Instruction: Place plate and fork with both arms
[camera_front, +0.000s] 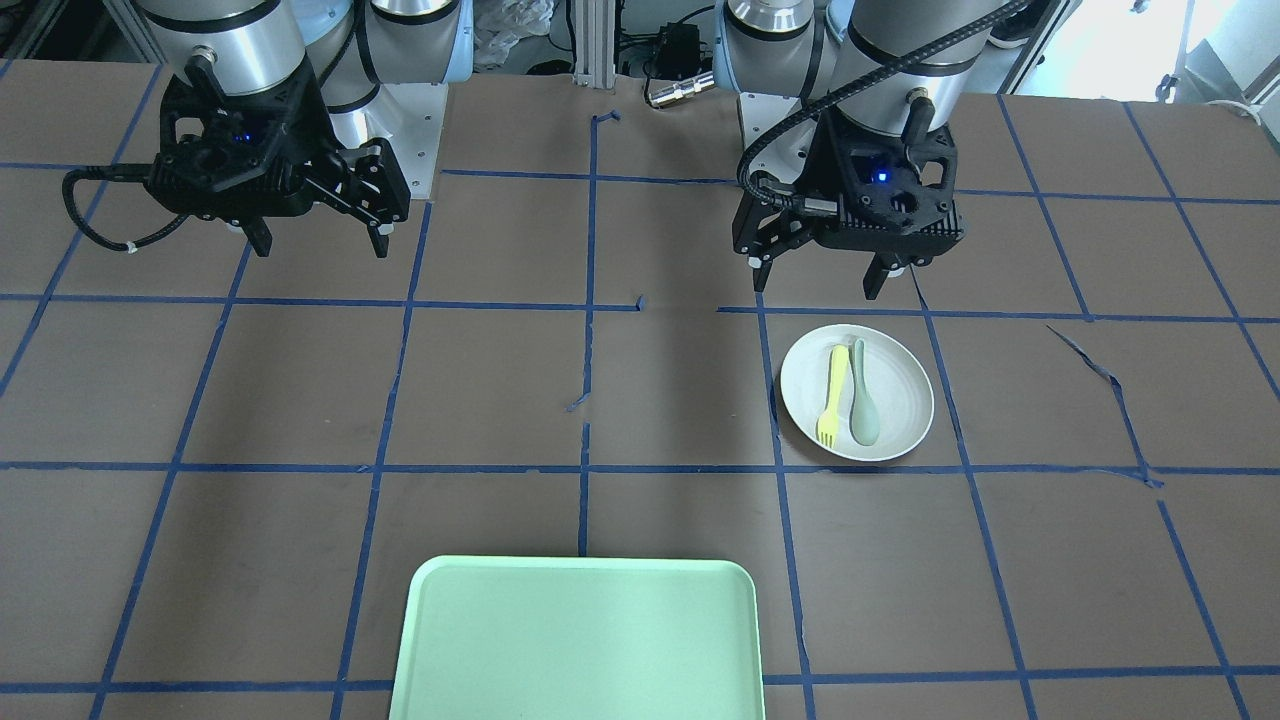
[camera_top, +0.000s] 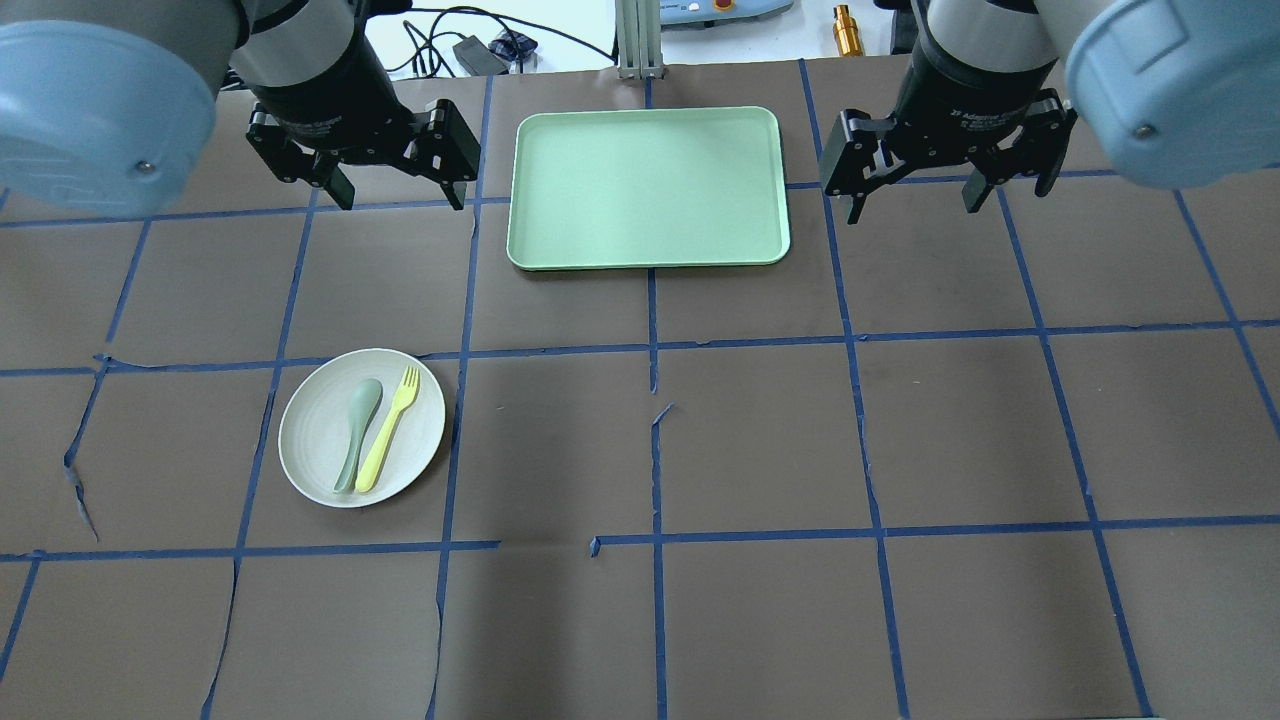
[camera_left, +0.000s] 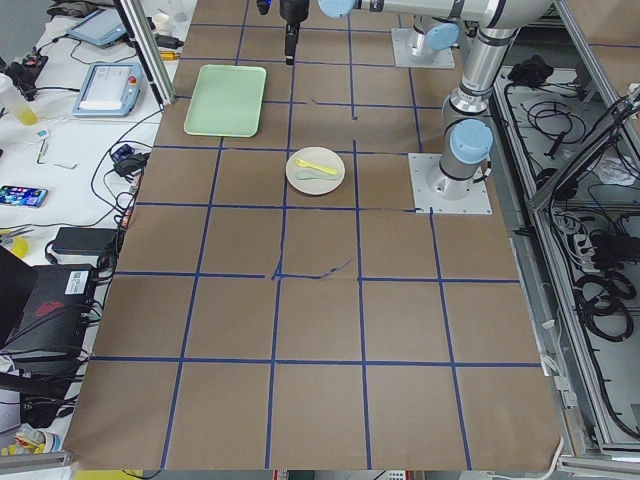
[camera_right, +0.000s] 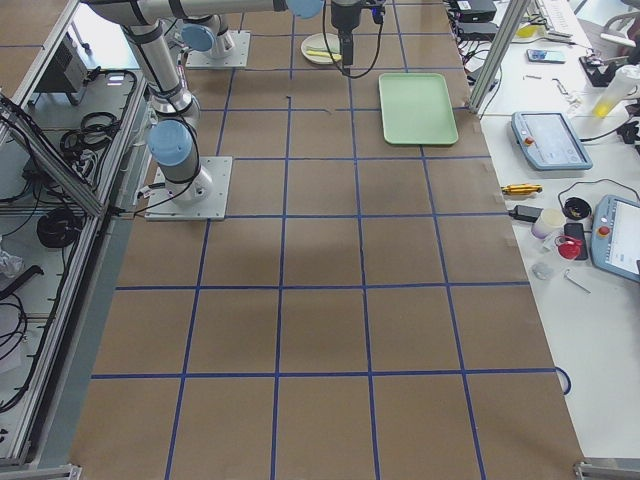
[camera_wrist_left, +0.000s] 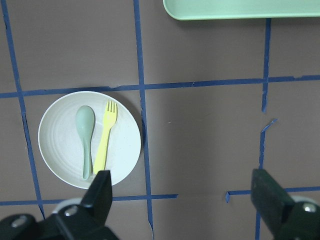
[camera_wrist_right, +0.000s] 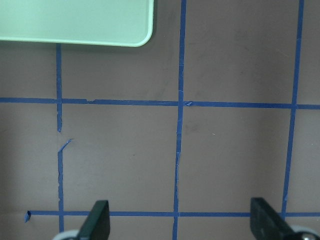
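The off-white plate (camera_top: 312, 445) lies on the brown table on my left side, also seen in the front view (camera_front: 900, 395) and the left wrist view (camera_wrist_left: 60, 150). The yellow fork (camera_top: 388, 428) lies on it beside a grey-green spoon (camera_top: 358, 430); the fork also shows in the front view (camera_front: 832, 395) and the left wrist view (camera_wrist_left: 105, 137). My left gripper (camera_top: 398, 195) hangs open and empty above the table. My right gripper (camera_top: 915, 205) hangs open and empty on the other side (camera_front: 321, 245).
A mint-green rectangular tray (camera_top: 645, 185) lies at the far middle of the table, between the two grippers, with nothing on it. Blue tape lines grid the brown table. Cables and devices lie beyond the table's far edge.
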